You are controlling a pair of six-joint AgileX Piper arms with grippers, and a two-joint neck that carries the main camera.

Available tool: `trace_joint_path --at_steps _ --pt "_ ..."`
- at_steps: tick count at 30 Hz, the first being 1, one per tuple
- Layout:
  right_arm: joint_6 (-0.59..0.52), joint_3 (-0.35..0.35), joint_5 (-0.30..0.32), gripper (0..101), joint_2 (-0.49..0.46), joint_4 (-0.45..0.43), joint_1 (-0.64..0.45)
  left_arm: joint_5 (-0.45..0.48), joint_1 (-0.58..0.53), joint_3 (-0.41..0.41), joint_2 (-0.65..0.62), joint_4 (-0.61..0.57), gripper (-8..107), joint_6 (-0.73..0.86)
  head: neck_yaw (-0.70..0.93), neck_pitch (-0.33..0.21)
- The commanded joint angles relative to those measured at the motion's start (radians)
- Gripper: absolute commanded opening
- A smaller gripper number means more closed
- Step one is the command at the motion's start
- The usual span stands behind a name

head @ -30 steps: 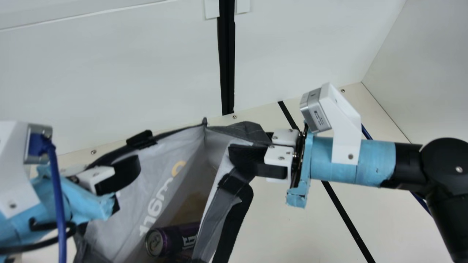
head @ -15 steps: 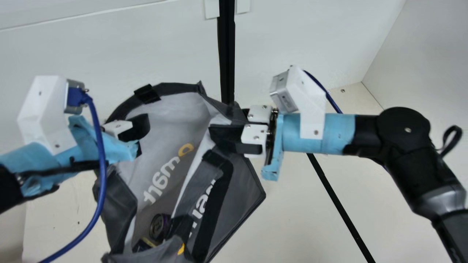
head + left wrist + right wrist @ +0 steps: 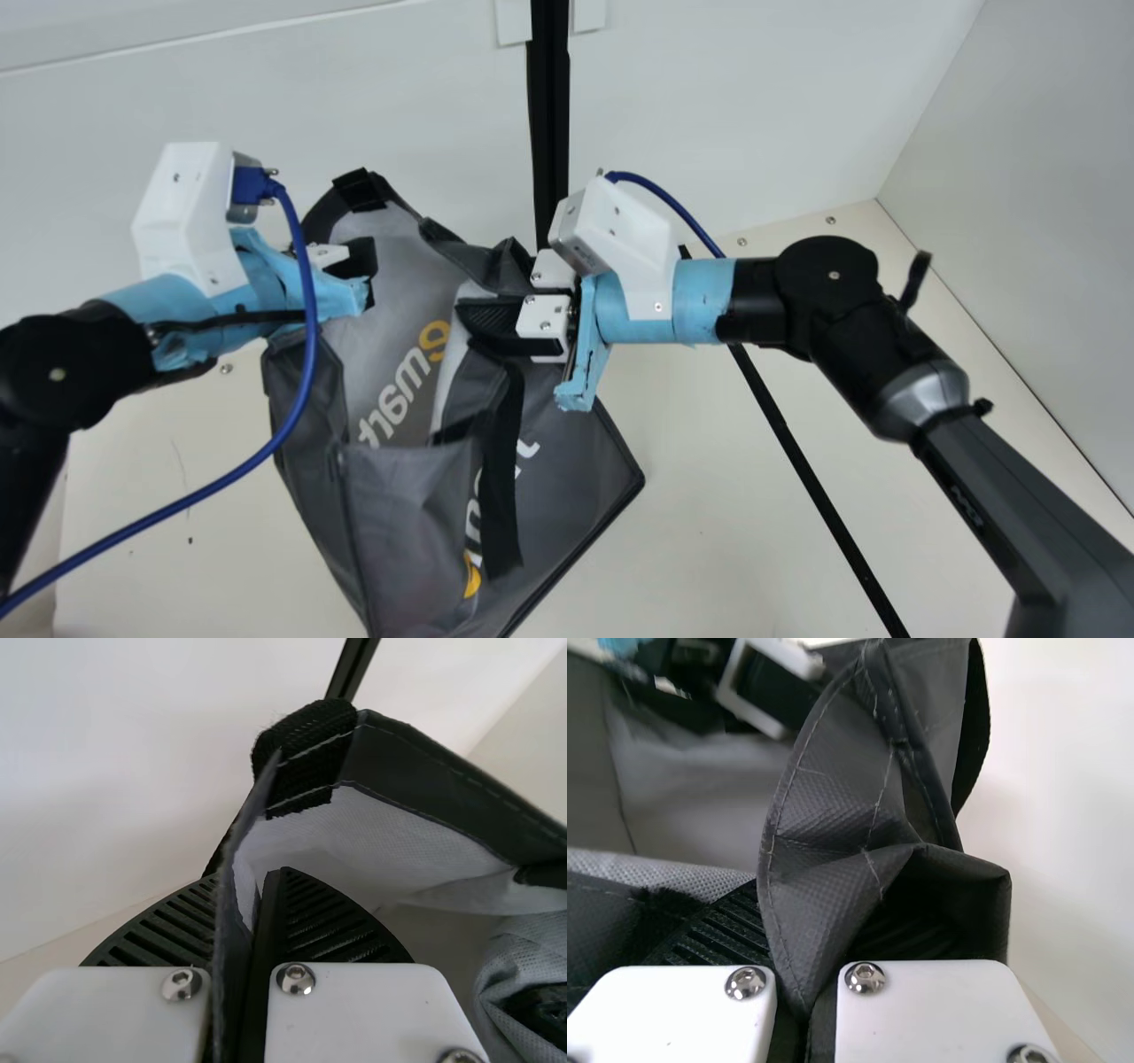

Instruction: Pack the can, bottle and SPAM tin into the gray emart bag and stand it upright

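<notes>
The gray emart bag (image 3: pixel 567 452) hangs between the two hands, its mouth stretched from one to the other above the worktop (image 3: pixel 726 549). Whether its base rests on the surface, I cannot tell.

The left hand (image 3: pixel 366 266) pinches the bag's edge: in the left wrist view the thin gray fabric runs between the ribbed fingers (image 3: pixel 328 926), and just beyond their tips sits a black webbing patch (image 3: pixel 310 753), stitched over the rim. The right hand (image 3: pixel 462 315) is closed on the opposite part of the rim, where the right wrist view shows the dark cloth (image 3: pixel 833 850) bunched and creased between and over its fingers.

Between the hands, the far panel shows pale lettering and an orange mark (image 3: pixel 434 339) on its inner face. Beside and below the right hand, a strip of white lining (image 3: pixel 452 372) turns out along the edge, and a black handle (image 3: pixel 502 496) drops down the outside of the bag. Below the left hand, a side panel (image 3: pixel 306 385) folds inward, and the near panel (image 3: pixel 407 496) sags lower still. The bag sits slanted, with one bottom corner poking out below the right hand. A blue cable (image 3: pixel 306 381) loops down in front, from the camera behind the left hand.
</notes>
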Motion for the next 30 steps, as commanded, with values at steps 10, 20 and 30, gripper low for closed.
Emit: trace_joint_path --at_steps 10,20,30 --pt "-0.104 -0.035 -0.036 0 0.098 -0.069 -0.032 0.021 -0.009 -0.093 0.103 0.094 -8 -0.066 -0.002 -0.023" --pt "-0.118 -0.046 0.002 0 0.12 -0.059 -0.065 0.033 -0.029 -0.122 0.126 0.165 -8 -0.13 -0.002 -0.023" --pt "-0.087 -0.05 0.052 0 0.125 -0.041 -0.105 0.01 -0.05 -0.08 0.094 0.217 -8 -0.192 -0.002 -0.023"
